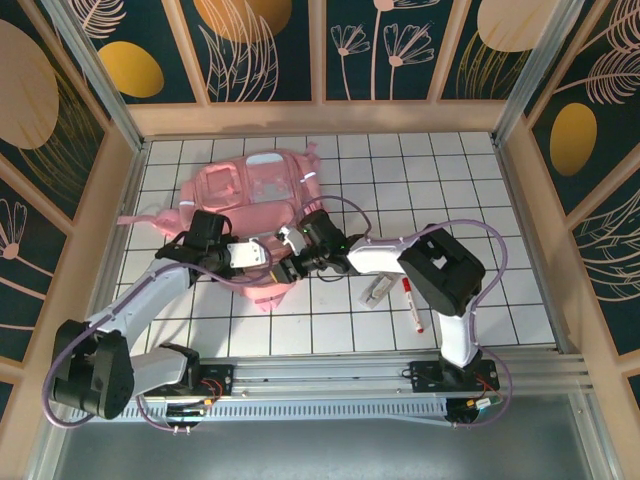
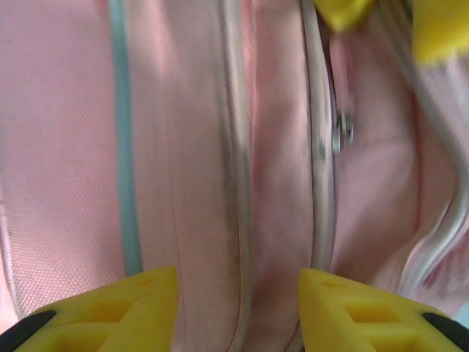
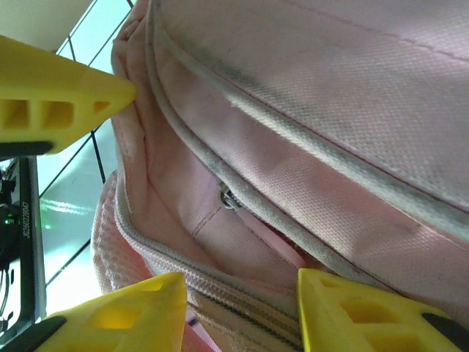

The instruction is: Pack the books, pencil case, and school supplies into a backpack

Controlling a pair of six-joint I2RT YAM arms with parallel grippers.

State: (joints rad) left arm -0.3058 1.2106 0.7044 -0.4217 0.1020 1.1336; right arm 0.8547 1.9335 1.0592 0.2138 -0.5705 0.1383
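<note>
The left end effector [image 2: 236, 282] has its jaws about half parted, astride a grey zip seam of the backpack [image 1: 250, 190]. Whether they pinch the fabric or merely hover over it, I cannot tell. The right end effector [image 3: 242, 286] is likewise half parted at the lower lip of an open pocket, and its hold is just as unclear.

The step in hand looks like spreading that pocket's mouth. To do it well, each end effector should take one lip by the stiff zip edge rather than loose cloth, then draw apart gently so the mouth gapes upward.

The backpack is soft pink fabric with pale strips, lying flat on the worktop [image 1: 450, 180] just ahead of both arms. A small metal zip pull [image 3: 229, 196] shows inside the opening. The red-capped marker [image 1: 411, 303] lies apart to its right.
</note>
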